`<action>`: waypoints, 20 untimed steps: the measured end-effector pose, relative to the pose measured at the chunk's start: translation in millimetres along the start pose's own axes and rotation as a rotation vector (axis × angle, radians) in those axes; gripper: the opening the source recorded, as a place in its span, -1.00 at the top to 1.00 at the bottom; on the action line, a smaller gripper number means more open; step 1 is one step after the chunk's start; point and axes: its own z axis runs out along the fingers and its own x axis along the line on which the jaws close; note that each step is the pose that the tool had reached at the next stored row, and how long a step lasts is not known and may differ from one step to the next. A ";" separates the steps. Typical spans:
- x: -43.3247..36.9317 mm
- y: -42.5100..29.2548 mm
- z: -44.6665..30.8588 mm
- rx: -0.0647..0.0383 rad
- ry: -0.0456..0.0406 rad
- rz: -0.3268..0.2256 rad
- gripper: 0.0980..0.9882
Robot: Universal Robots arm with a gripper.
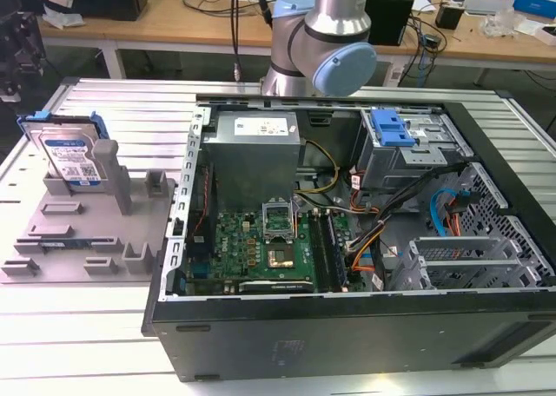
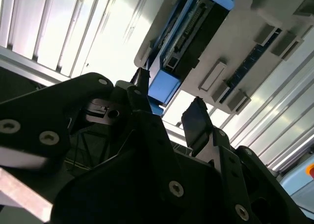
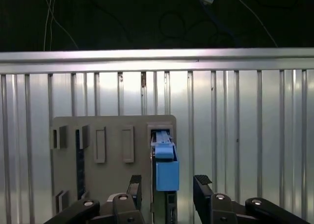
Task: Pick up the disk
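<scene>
The disk point(image 1: 71, 157) stands on edge in a slot at the back of the grey slotted holder tray point(image 1: 87, 231), at the exterior view's left; its white-and-blue label faces the camera and a blue frame runs round its edge. In the first wrist view the disk point(image 3: 167, 170) appears edge-on, its blue frame between the two black fingertips point(image 3: 202, 183) of my gripper point(image 3: 168, 187), which is open. The fingers stand apart on either side of the disk and do not touch it. In the second wrist view the gripper point(image 2: 169, 103) is open below the disk point(image 2: 196, 22).
An open computer case point(image 1: 347, 240) with motherboard, cables and a blue drive-bay bracket point(image 1: 391, 127) fills the exterior view's middle and right. The arm's joint point(image 1: 326, 31) rises behind it. The ribbed metal table point(image 3: 245, 111) ends at an edge beyond the holder tray point(image 3: 108, 135).
</scene>
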 end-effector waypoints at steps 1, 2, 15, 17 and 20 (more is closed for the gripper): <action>0.0 0.3 1.1 0.000 -0.0001 -0.003 0.00; -0.1 0.5 2.6 0.000 -0.0001 -0.005 0.00; -0.1 0.5 14.1 0.000 0.0000 -0.005 0.00; -0.2 0.5 15.6 0.000 -0.0001 -0.005 0.00; -0.1 0.7 18.1 0.000 -0.0001 -0.005 0.00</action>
